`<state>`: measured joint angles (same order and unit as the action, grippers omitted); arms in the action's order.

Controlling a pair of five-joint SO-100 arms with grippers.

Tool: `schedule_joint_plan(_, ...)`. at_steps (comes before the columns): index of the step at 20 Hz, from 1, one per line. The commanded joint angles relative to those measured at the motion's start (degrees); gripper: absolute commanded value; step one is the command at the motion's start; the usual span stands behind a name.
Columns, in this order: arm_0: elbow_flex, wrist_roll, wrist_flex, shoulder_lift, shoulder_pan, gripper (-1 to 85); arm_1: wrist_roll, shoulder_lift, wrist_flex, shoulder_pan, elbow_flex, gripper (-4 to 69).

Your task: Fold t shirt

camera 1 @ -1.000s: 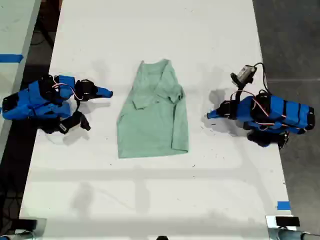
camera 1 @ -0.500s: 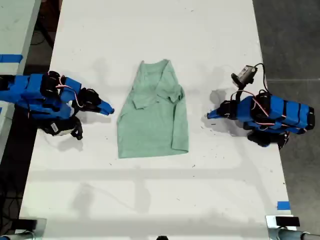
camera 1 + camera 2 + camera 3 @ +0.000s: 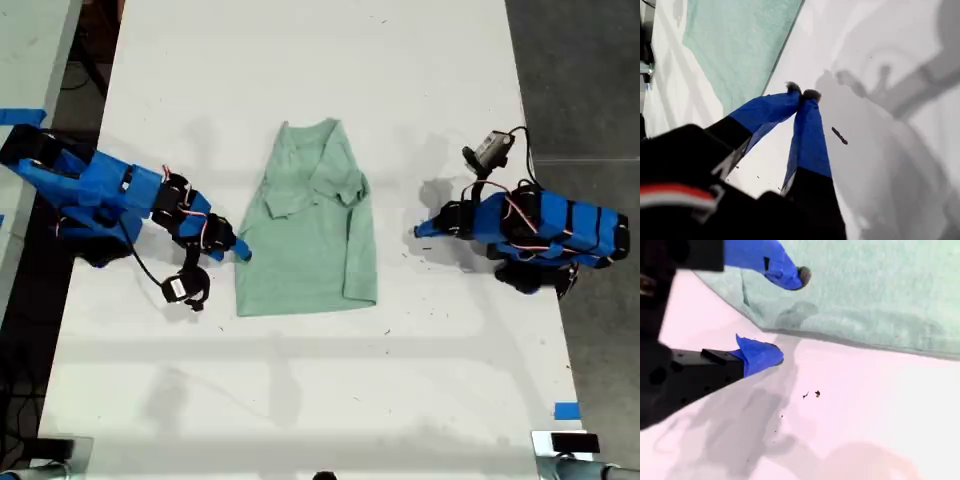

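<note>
While the shirt (image 3: 305, 235) lies partly folded on the table (image 3: 300, 80), my second gripper (image 3: 240, 252) sits at its edge on the exterior view's left, jaws apart. It should slip one jaw under the hem, then pinch. My first gripper (image 3: 420, 231), jaws together, rests beside the opposite edge.

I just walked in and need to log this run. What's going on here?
Two blue arms are working on a pale green t-shirt that lies partly folded on a white table. My second gripper is open at the shirt's edge on the exterior view's left, not yet gripping it. My first gripper is shut, apart from the shirt on that view's right.
</note>
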<state>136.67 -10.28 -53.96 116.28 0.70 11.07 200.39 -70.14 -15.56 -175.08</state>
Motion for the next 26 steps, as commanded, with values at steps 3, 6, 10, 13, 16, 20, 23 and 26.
schedule_joint_plan(3, -4.0, 2.2, 0.9, -4.0, -5.0, 17.3, 0.4, 0.9, 0.3, 0.4, -3.2, 1.2)
schedule_joint_plan(6, -5.8, 4.2, 3.5, -9.6, -5.8, 14.8, 0.4, 0.9, 0.3, 0.4, -3.2, 1.2)
schedule_joint_plan(10, -9.3, 6.0, 2.5, -12.4, -5.4, -0.2, 0.4, 0.9, 0.3, 0.4, -3.2, 1.2)
schedule_joint_plan(13, -15.4, 7.6, -4.1, -7.7, -5.5, -0.2, 0.5, 0.9, 0.3, 0.4, -3.2, 1.2)
schedule_joint_plan(16, -30.4, 9.3, -14.9, -9.0, -5.1, -0.2, 0.5, 0.9, 0.3, 0.3, -3.2, 1.2)
schedule_joint_plan(20, -55.6, 12.7, -24.8, -25.0, -5.3, -0.2, 0.5, 0.9, 0.3, 0.2, -3.2, 1.2)
schedule_joint_plan(23, -78.4, 15.1, -28.0, -42.0, -6.4, -0.2, 0.5, 0.9, 0.3, 0.2, -3.2, 1.2)
schedule_joint_plan(26, -82.6, 15.6, -23.5, -46.7, -8.9, -0.2, 0.5, 0.9, 0.3, 0.2, -3.2, 1.2)
